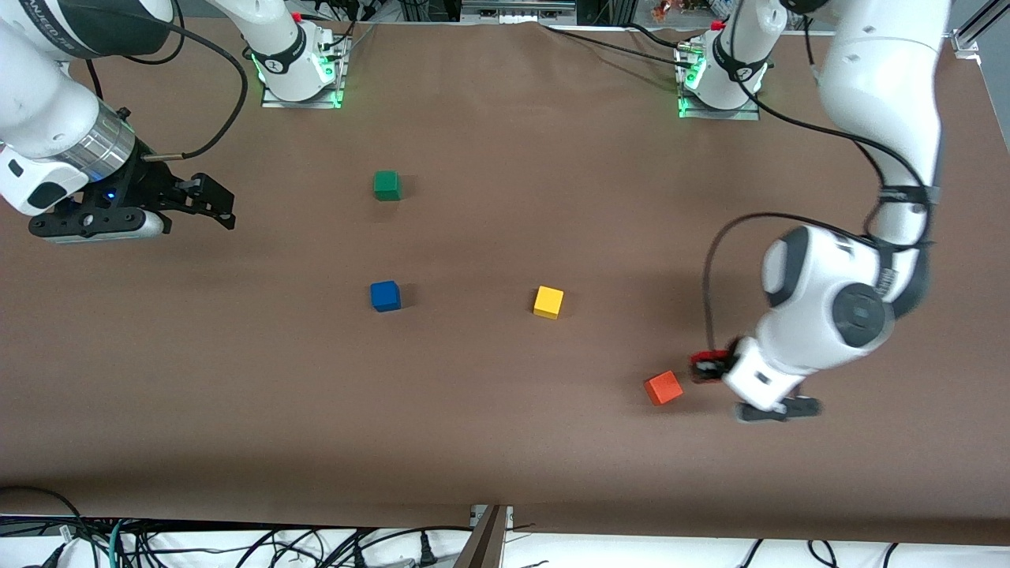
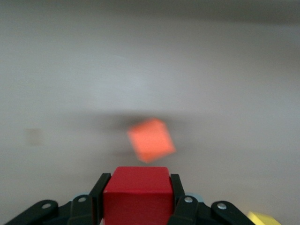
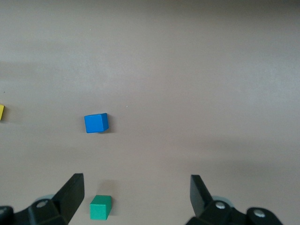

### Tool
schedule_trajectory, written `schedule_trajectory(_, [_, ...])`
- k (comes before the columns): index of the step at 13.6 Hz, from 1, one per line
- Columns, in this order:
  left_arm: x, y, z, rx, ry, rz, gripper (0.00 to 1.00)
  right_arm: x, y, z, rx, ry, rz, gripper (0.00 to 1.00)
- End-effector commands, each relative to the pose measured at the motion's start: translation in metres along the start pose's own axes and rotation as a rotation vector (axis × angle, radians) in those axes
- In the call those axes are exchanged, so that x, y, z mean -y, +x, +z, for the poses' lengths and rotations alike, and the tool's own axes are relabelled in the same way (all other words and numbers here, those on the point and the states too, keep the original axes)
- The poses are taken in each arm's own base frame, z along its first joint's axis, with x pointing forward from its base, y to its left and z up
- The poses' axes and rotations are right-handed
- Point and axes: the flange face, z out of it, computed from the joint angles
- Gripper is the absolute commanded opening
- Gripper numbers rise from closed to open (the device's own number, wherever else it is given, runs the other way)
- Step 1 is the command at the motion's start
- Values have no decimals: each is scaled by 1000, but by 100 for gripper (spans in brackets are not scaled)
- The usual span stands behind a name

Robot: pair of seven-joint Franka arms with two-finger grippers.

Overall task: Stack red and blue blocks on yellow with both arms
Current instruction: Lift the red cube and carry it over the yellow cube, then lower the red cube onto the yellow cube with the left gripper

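The left gripper [image 1: 708, 367] pinches the red cube [image 2: 136, 194] between its black fingers [image 2: 180, 199] at the left arm's end of the brown table [image 1: 505, 442], well above the tabletop and the orange cube [image 1: 663, 387]. In the front view only a sliver of red shows at the fingertips, the rest hidden by the white wrist; the left wrist view shows the cube squarely clamped, one finger flat against each side face. In that view the orange cube appears tilted on a corner against the cloth, and it does not touch the held cube.

The yellow cube [image 1: 548, 302] sits bare near the middle of the table, farther from the front camera than the orange cube and well apart from it. The blue cube [image 1: 385, 296] rests at about the same depth, toward the right arm's end, nothing on it. The green cube [image 1: 387, 185] stands farther from the camera than the blue one, roughly in line with it.

The right gripper [image 1: 215, 203] waits in the air over the right arm's end of the table, its jaws spread wide and holding nothing; its wrist view looks past the parted fingers [image 3: 70, 194] to the blue and green cubes.
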Motion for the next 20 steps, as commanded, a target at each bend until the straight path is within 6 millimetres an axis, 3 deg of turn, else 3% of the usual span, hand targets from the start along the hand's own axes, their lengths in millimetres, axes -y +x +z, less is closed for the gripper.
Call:
schedule_trajectory(1, [-92, -35, 6, 18, 26, 137, 5, -3, -4, -1, 0, -13, -1, 100])
schedule_trajectory(2, [-124, -51, 13, 23, 28, 178, 5, -3, -4, -1, 0, -13, -1, 100])
schedule_trajectory(4, [-165, -74, 32, 39, 33, 214, 6, -3, -4, -1, 0, -13, -1, 100])
schedule_trajectory(7, [-184, -89, 55, 64, 51, 247, 6, -3, -4, -1, 0, -13, -1, 100])
schedule_trajectory(9, [-209, -109, 71, 51, 125, 334, 6, -3, -4, -1, 0, -13, 0, 100])
schedule_trajectory(11, [-222, -122, 88, 62, 152, 371, 6, -3, -4, -1, 0, -13, -1, 100])
schedule_trajectory(14, [-228, -119, 96, 6, 119, 382, 6, -3, -4, -1, 0, -13, -1, 100])
schedule_trajectory(20, [-225, -122, 108, 10, 122, 386, 6, -4, -4, -1, 0, -14, 2, 100])
